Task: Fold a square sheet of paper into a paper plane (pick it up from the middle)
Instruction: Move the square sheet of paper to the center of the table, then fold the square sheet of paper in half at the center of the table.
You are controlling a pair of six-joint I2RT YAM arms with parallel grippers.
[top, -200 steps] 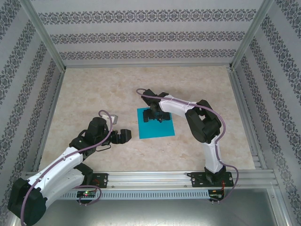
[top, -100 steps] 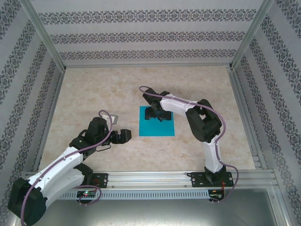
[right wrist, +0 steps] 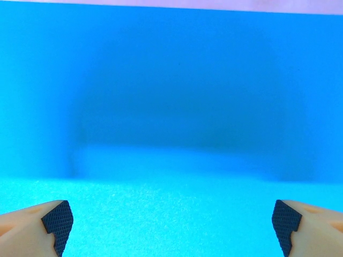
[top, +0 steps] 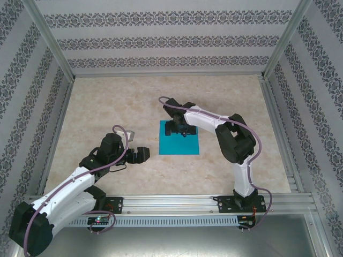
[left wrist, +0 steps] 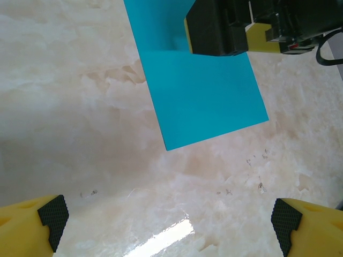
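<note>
We see the paper turned squarer than before — right claw wide above it, left claw wide, both empty.

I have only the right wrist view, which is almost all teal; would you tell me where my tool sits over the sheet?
Observer: From above, the right tool is over the far half of the square sheet of paper, not its middle.
Operator: Does the sheet lie flat?
Observer: Yes, the left wrist view shows its near corner flat on the table.
Operator: And the other arm?
Observer: The left tool is open over bare table, just left of the sheet's near-left corner and apart from it.
</note>
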